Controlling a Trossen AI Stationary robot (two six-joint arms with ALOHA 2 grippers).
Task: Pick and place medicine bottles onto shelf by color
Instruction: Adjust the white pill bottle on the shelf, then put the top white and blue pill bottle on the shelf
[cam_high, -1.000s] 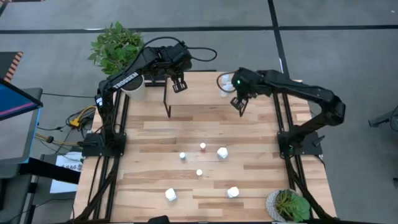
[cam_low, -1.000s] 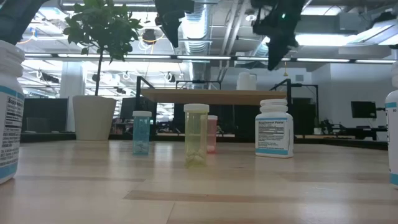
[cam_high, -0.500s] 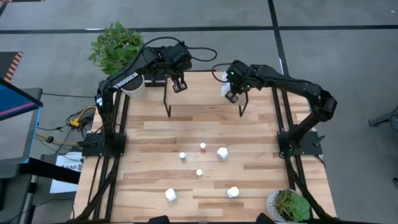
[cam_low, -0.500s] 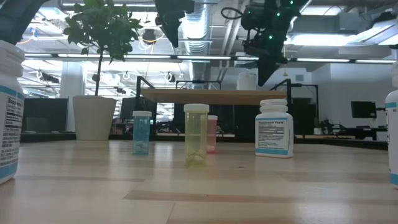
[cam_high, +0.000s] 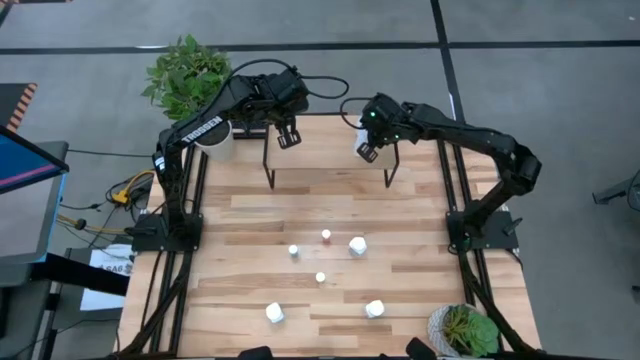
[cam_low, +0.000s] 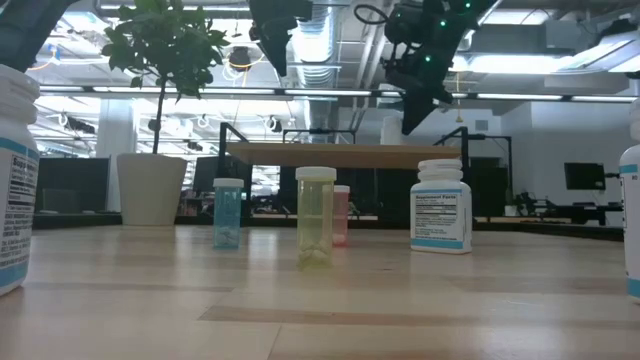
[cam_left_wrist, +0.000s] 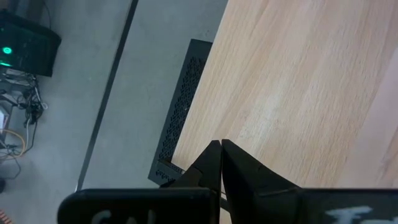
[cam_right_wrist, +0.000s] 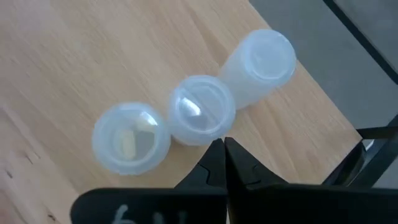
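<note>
The shelf (cam_high: 325, 135) stands at the table's far edge, its light wood top on thin black legs. Three clear-white capped medicine bottles (cam_right_wrist: 202, 118) stand in a row on its right end; one also shows in the low view (cam_low: 396, 130). My right gripper (cam_high: 366, 150) is shut and empty, its tips (cam_right_wrist: 222, 149) just above the middle bottle's cap edge. My left gripper (cam_high: 288, 136) is shut and empty over the shelf's left end (cam_left_wrist: 298, 93). Several loose bottles stand on the table, among them a blue vial (cam_low: 228, 213), a yellow vial (cam_low: 315, 215) and a labelled white bottle (cam_low: 441, 205).
A potted plant in a white pot (cam_high: 190, 80) stands at the far left corner and another plant (cam_high: 465, 330) at the near right corner. Two big bottles (cam_low: 15, 180) stand close to the low camera. Bare planks lie between the shelf and the loose bottles (cam_high: 325, 235).
My right gripper has moved slightly down and toward the far left, and now stands over the bottles on the shelf's right end. The bottles have stayed where they were.
</note>
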